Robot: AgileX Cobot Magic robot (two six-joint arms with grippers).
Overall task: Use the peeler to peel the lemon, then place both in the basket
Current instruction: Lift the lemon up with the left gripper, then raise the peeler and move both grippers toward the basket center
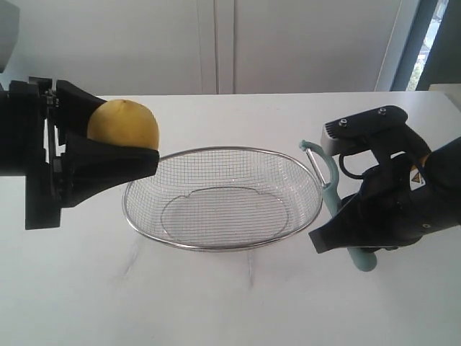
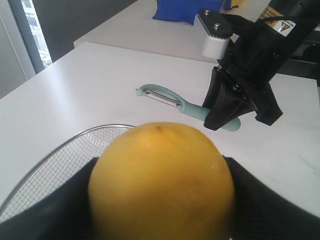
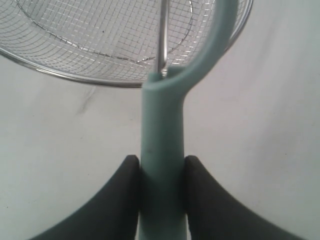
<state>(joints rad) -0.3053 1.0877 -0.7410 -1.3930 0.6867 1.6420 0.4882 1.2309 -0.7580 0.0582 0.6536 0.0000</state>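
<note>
Though faintly veined, white tabletop (image 1: 216, 306) under basket (image 1: 223, 249); pale wall (image 1: 144, 43).

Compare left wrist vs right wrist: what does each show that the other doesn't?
Left wrist only: the lemon clamped in the left gripper, and the right gripper seen from outside. Right wrist only: its fingers pressed against both sides of the peeler handle, close up. Both: the peeler, the basket rim and mesh, the white table.
</note>
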